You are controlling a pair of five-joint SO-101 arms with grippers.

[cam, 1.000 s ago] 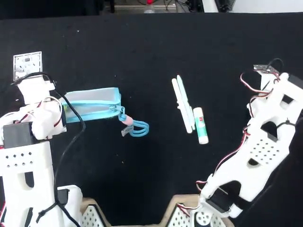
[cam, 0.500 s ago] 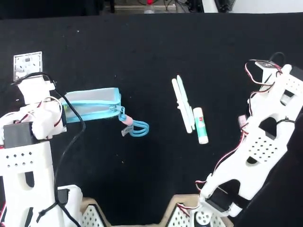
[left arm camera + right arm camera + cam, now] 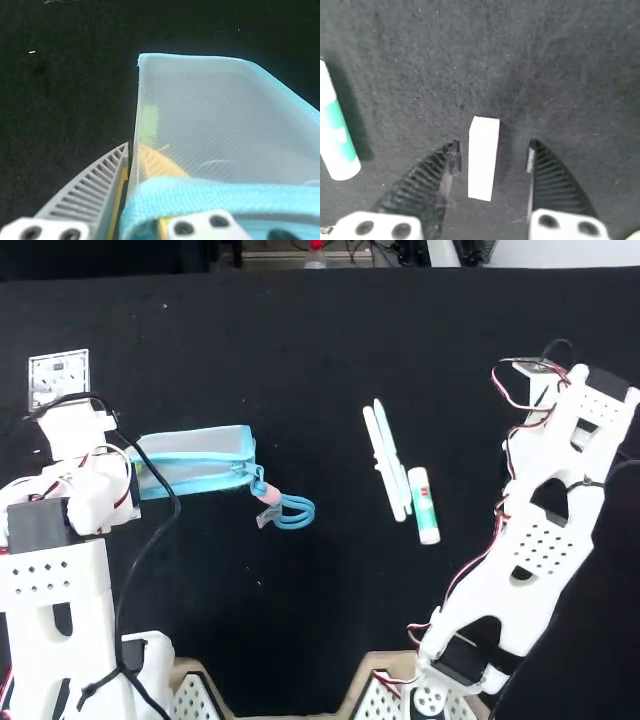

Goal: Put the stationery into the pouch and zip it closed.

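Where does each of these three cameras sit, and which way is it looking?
High view: fixed above the table, facing down; both arms show, left arm at the pouch, right arm near the glue stick and pens.
Left wrist view: on the left arm's wrist, facing along the left gripper, shut on the pouch's mesh wall.
Right wrist view: on the right arm's wrist, facing down past the open right gripper at a white block.
Shared: pouch in high and left wrist views; glue stick in high and right wrist views.

Even light leaves soft shadows beside the white block [image 3: 483, 157] and glue stick [image 3: 337, 145] on black cloth [image 3: 545, 60].
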